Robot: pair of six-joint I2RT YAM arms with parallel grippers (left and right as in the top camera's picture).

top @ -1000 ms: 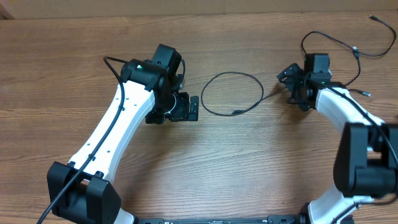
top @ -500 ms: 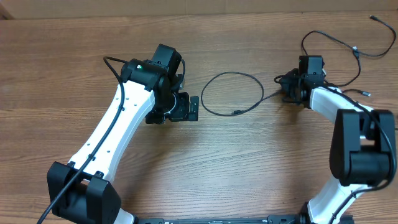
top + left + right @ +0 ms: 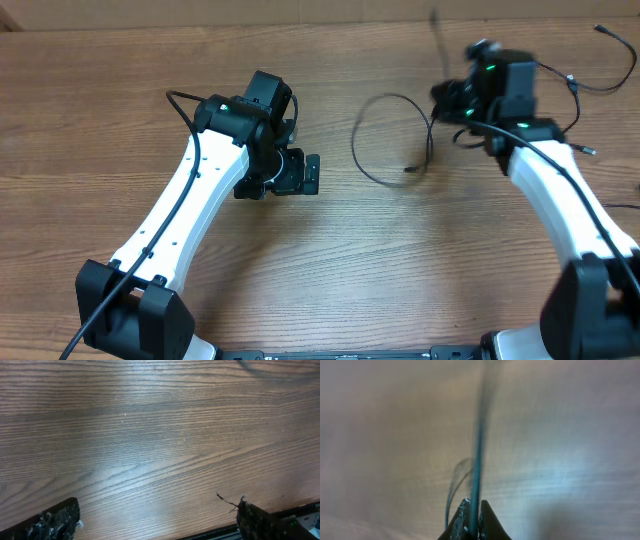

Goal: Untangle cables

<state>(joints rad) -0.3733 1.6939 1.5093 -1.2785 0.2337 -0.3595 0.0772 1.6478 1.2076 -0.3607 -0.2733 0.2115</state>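
R gripper (image 3: 471, 510) pinching cable (image 3: 478, 445); L gripper (image 3: 155, 520) spread. Risk: hard tug, it slips out, or snag w/ other cables (image 3: 603, 31) tightens.

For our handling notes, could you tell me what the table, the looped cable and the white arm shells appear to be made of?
Table: wood or wood-look laminate, matte brown, with visible grain lines. Looped cable: thin black cord, probably plastic-jacketed, as it bends in a soft loop. White arm shell: smooth, likely moulded plastic, slightly glossy.
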